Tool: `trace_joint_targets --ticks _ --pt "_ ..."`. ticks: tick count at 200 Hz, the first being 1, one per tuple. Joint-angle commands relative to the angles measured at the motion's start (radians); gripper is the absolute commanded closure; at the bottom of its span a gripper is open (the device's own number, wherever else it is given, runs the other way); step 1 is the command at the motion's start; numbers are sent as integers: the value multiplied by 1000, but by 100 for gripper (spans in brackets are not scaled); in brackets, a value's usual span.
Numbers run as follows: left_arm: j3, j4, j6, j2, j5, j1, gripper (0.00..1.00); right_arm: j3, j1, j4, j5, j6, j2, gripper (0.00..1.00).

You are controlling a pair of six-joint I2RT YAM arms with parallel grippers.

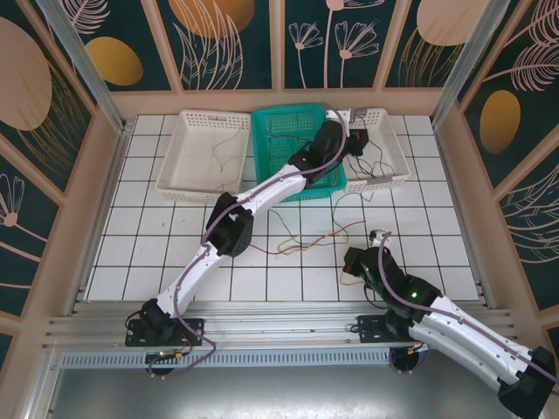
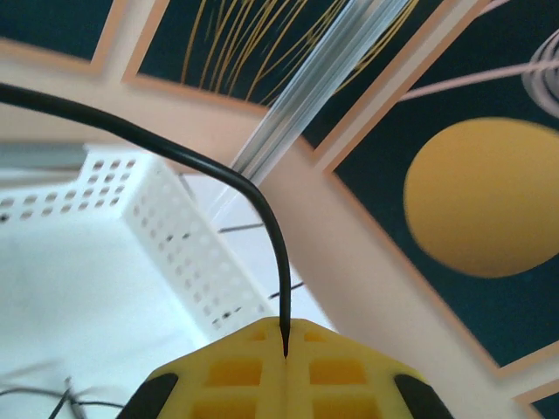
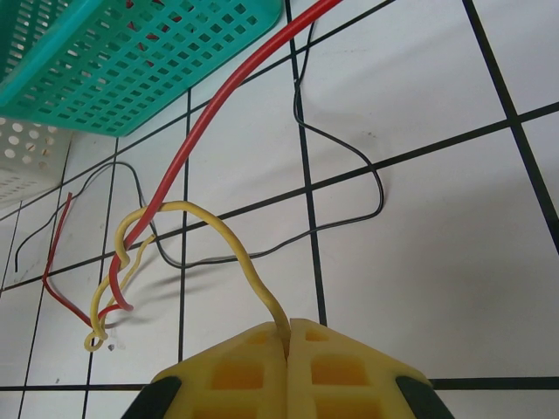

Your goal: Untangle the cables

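Note:
My left gripper is shut on a black cable that arcs up and away to the left. From above, that gripper hangs over the right white basket. My right gripper is shut on a yellow cable, low over the tiles; in the top view it sits at the right front. The yellow cable loops round a red cable in a small knot, and a thin black cable lies beside them. Loose cables trail across the middle tiles.
A teal basket stands between two white baskets at the back; the left white basket holds a thin brownish wire. The teal basket's corner is well away from my right gripper. Raised wooden walls border the table.

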Motion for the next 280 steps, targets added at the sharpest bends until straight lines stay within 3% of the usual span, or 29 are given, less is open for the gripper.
trace_joint_targets --ticks 1,33,152,236,260,280 --pt "0 0 -19 27 -7 5 92 -6 12 -9 19 11 -14 100" --pt "6 -10 -20 49 -1 6 79 -5 13 -9 19 12 -13 100" --pt "51 -199 75 -16 70 24 2 29 15 -34 32 9 -13 100" --pt "1 -379 247 -261 23 23 1 114 13 -45 31 -27 -8 100" --pt "-111 -370 264 -410 18 24 2 167 12 -42 12 -57 3 100" --pt "-315 -303 250 -575 40 25 2 216 9 -40 1 -86 28 100"
